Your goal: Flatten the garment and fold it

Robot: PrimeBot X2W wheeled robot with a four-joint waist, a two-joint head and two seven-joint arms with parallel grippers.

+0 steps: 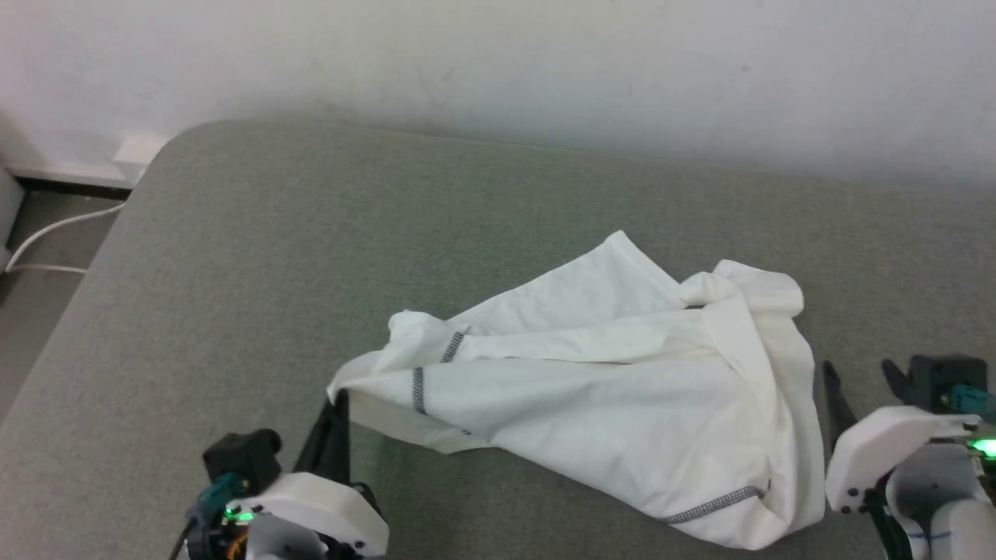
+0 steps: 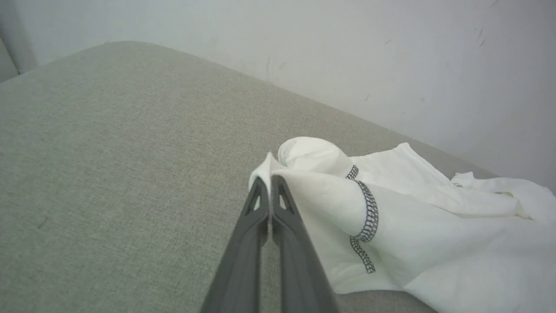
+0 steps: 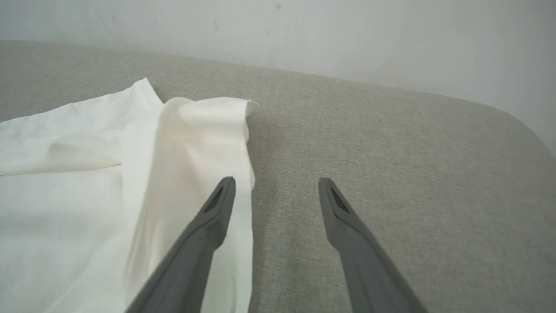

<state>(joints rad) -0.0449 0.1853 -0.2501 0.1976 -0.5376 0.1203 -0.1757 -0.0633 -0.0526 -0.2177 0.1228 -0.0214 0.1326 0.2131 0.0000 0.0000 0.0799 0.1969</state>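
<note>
Shirt (image 1: 607, 389): likely limp, light. I am clamping its corner in the left gripper (image 2: 270, 180). The right gripper (image 3: 276, 184) is gaping at the opposite edge.

A wide padded surface (image 1: 233, 272) covered in grey-green woven cloth carried everything; its far left corner was rounded. A white garment (image 1: 607, 389) lay on its near right part, crumpled and only partly spread. Long creases ran across the garment from left to right, and a layer was doubled over along its right side. Dark grey zigzag seams showed near its left end and by its near right hem. The left end narrowed to a point, lifted slightly off the cloth, while the rest rested on it
</note>
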